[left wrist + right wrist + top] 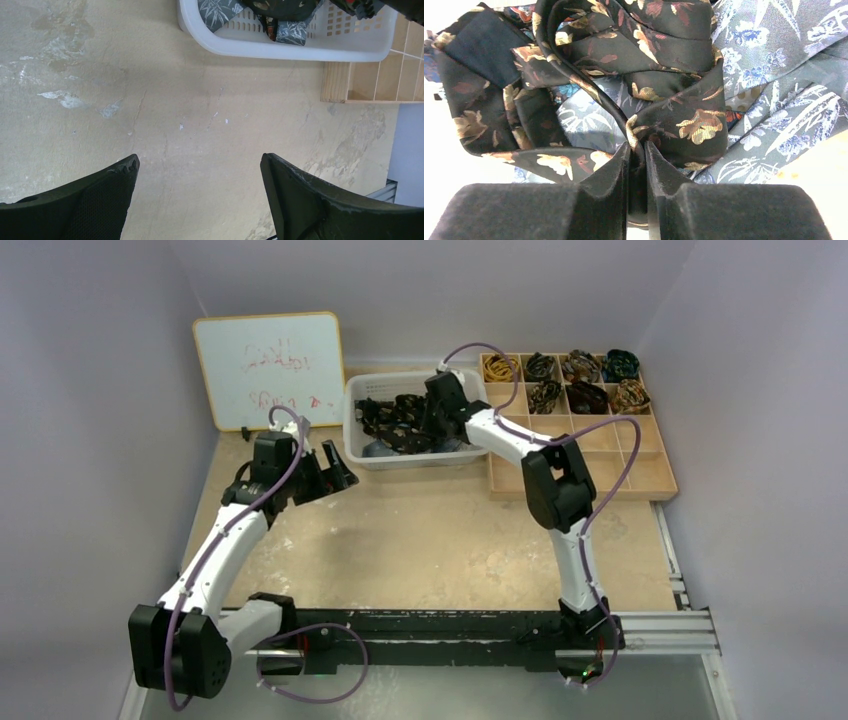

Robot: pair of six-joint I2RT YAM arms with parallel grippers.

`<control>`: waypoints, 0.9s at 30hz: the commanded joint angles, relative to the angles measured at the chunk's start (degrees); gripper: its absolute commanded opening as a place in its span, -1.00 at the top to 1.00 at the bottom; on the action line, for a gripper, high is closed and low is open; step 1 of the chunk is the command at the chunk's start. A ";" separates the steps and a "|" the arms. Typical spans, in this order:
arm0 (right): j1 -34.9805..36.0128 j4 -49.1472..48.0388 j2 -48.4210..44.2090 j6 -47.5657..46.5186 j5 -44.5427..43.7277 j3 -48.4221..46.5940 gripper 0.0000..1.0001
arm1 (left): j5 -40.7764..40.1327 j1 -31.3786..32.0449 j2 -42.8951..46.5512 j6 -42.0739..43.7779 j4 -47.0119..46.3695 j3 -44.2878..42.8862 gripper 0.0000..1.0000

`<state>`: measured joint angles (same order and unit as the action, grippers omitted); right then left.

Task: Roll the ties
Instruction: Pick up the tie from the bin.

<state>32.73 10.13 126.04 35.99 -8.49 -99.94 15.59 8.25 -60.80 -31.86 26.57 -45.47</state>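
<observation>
- down in the white basket [353,435], pinches a fold of the black-and-gold tie [689,125] with the right gripper [636,150], likely to draw one strip from the other ties [774,65].
- hangs the left gripper [199,160] wide and empty over bare table [200,100], seemingly waiting to help roll.

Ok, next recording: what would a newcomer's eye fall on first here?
The right gripper is pinched shut on a fold of a dark gold-flowered tie inside the white basket at the far side of the table. To its right, a wooden divided tray holds seven rolled ties in its far compartments, while the left gripper hangs open above bare table.
</observation>
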 commanded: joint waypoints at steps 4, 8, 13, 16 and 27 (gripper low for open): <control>0.32 1.06 -8.77 0.18 1.09 -1.38 0.64 | -0.15 -0.43 -0.20 0.77 -0.40 -1.77 -0.80; 0.32 0.74 -10.89 -0.68 4.60 -1.29 0.67 | 0.51 -0.43 -0.28 0.74 -0.33 -2.12 -0.80; 0.23 0.26 -10.98 -1.90 8.97 -2.49 0.73 | 0.54 -0.43 -0.38 0.84 -0.08 -2.34 -0.80; 0.23 1.42 -10.23 -2.29 10.40 -4.14 0.82 | 0.71 -0.43 -0.55 0.83 0.17 -2.29 -0.79; 0.05 3.45 -14.57 -4.36 11.22 -11.83 1.00 | 1.09 -0.43 -0.12 0.48 -0.16 -3.09 -0.78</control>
<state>32.73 13.06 116.20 33.63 2.55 -106.72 15.88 8.25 -61.17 -31.88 27.53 -45.76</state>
